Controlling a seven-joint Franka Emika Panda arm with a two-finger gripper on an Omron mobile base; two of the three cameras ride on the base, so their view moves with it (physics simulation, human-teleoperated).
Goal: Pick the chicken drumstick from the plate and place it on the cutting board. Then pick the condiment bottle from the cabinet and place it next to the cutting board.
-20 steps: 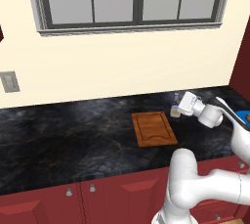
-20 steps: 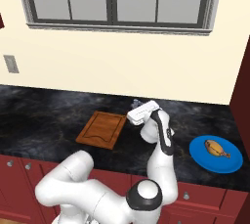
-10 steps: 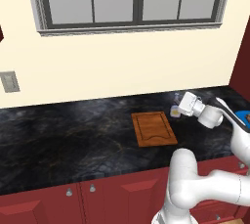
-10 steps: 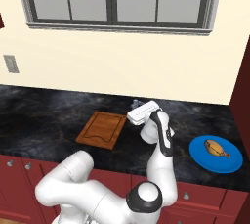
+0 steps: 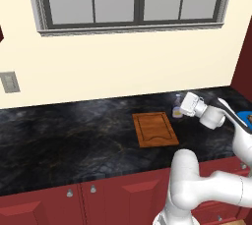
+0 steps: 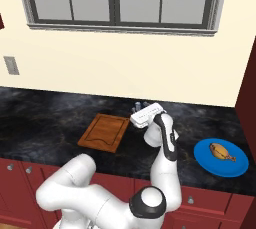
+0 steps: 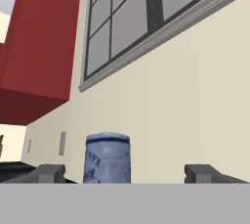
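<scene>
1. Jaws spread wide, gripping nothing; gripper levelled just above the surface, fingertips flanking a capped bottle.
2. Condiment bottle, presumably: stood upright beside cutting board, apparently still where it stood earlier.
3. Chicken drumstick lying on blue plate, well apart from board, so first step looked undone.
4. Cabinet seen beyond.

A dark-framed window sits above the black marbled worktop; a grey switch plate hangs left.
</scene>
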